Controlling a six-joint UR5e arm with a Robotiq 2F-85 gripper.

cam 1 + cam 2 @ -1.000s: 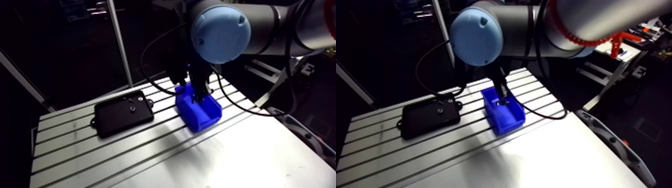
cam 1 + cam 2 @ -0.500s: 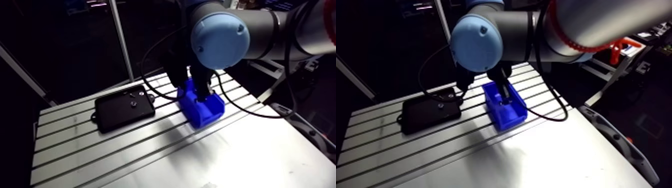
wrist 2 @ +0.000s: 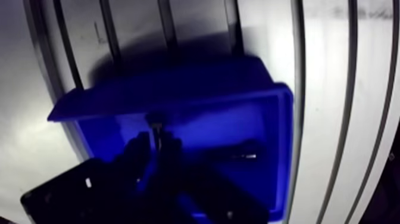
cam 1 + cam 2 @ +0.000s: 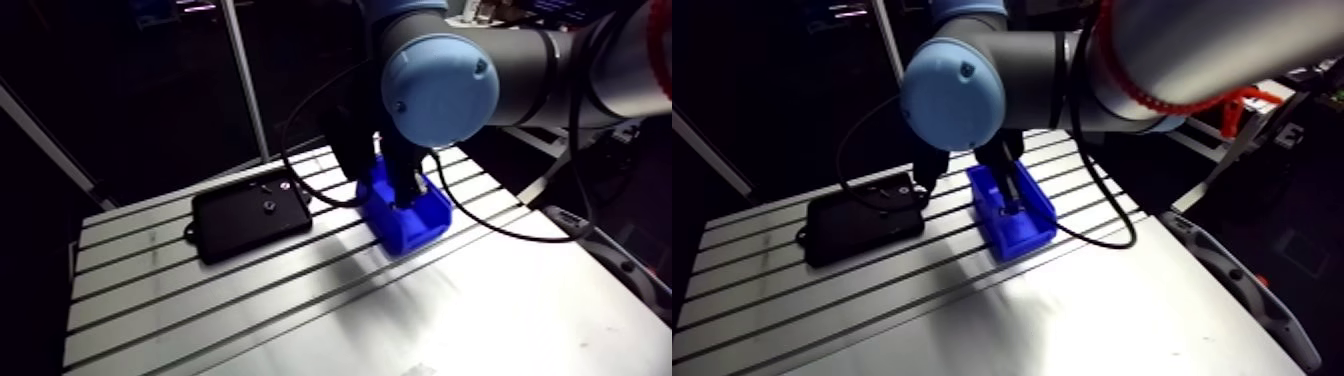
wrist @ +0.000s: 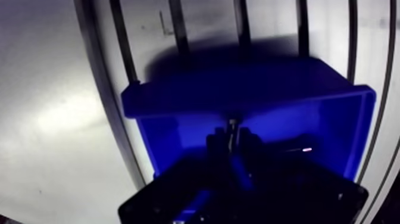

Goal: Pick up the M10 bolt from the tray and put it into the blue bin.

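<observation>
- You see the blue bin [image 5: 250,89] standing open-topped on the slotted aluminium surface [image 4: 200,300], its long sides running across the slots.
- Your jaws reach down inside the bin, below its rim, close to the wall farthest ahead of them.
- The jaws stand narrow, closed on a small thing with a pale tip; you can take this for the M10 bolt [image 5: 231,123]. It pokes out just past the tips, upright between them and near the bin's inner wall.
- You cannot tell from either view whether the bolt touches the bin's floor.
- Beside the jaws, on the bin's floor, you get a small bright glint [image 5: 306,149] at the end of a dark streak; what it is cannot be told.
- In the arm view the black tray [image 4: 250,213] lies flat on the same surface, beside the bin but apart from it, with a strip of bare slots between them.
- A few small pale parts [image 4: 270,207] sit in the tray; they are too small for you to name.
- The surface on the near side of the bin and tray is bright, bare metal, crossed by the arm's shadow.
- A pale upright post [image 4: 245,80] rises at the surface's far edge, behind the tray.
</observation>
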